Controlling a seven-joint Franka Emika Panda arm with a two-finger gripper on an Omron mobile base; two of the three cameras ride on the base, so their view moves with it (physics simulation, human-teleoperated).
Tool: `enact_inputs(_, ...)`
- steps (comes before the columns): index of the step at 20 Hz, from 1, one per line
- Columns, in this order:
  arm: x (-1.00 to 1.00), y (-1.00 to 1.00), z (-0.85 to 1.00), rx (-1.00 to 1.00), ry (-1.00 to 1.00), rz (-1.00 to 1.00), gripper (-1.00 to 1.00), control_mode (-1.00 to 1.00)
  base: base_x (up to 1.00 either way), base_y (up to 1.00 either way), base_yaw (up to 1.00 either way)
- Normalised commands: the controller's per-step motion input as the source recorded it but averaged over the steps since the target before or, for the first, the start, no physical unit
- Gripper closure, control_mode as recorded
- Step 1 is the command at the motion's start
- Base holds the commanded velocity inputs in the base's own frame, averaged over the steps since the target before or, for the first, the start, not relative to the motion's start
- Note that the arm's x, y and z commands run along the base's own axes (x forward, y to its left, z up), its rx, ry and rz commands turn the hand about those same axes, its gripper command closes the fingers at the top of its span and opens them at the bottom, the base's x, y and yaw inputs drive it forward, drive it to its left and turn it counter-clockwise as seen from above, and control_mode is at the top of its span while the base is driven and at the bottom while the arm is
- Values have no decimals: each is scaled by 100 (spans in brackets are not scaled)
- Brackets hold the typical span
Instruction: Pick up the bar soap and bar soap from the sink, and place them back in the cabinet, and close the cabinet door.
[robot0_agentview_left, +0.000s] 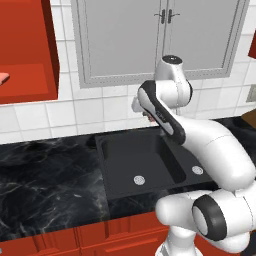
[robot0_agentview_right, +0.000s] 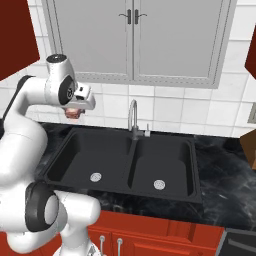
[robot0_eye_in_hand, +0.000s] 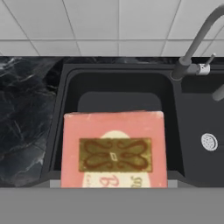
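- With the arm raised over the sink (robot0_agentview_left: 125, 157), the red cabinet (robot0_agentview_left: 30, 50) stands open up and to the left of it, on the tiled wall.
- Shelf soap (robot0_agentview_left: 2, 78): a salmon-pink bar on the cabinet's shelf, cut by the picture's left edge, well apart from the sink.
- Counter (robot0_agentview_left: 45, 170): black marble, adjoining the sink on the left.
- Sink: black, with two basins. Each floor carries one round silver drain, the left drain (robot0_agentview_right: 95, 176) and the right drain (robot0_agentview_right: 159, 184).
- Gripper (robot0_agentview_right: 75, 109): held in the air above the sink's left basin, toward its back-left corner. The fingers are hidden behind the load, but they appear pressed against it.
- Held soap (robot0_eye_in_hand: 113, 153): a pink block with a brown ornamented label on its face, pinched in the gripper. It is clear of the sink floor and touches neither basin wall.
- Faucet (robot0_agentview_right: 132, 117): tall, curved and silver, rising at the sink's back rim between the basins, to the right of the gripper and apart from it.
- Grey cabinet (robot0_agentview_right: 95, 40): two pale doors, both closed, on the wall directly above the sink.
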Motion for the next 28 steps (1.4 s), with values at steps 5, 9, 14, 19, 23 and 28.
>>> enact_inputs(5,-39,-17,37,0,0,0,100,-100,0,0,0)
enact_inputs(9,-44,-22,36,0,0,0,100,-100,0,0,0)
enact_inputs(14,-30,-13,35,0,0,0,100,-100,0,0,0)
enact_inputs(19,-30,-8,29,0,0,0,100,-100,0,0,0)
enact_inputs(23,-37,-10,13,0,0,0,100,-100,0,0,0)
enact_inputs(28,-43,-11,0,0,-1,0,100,-100,0,0,0)
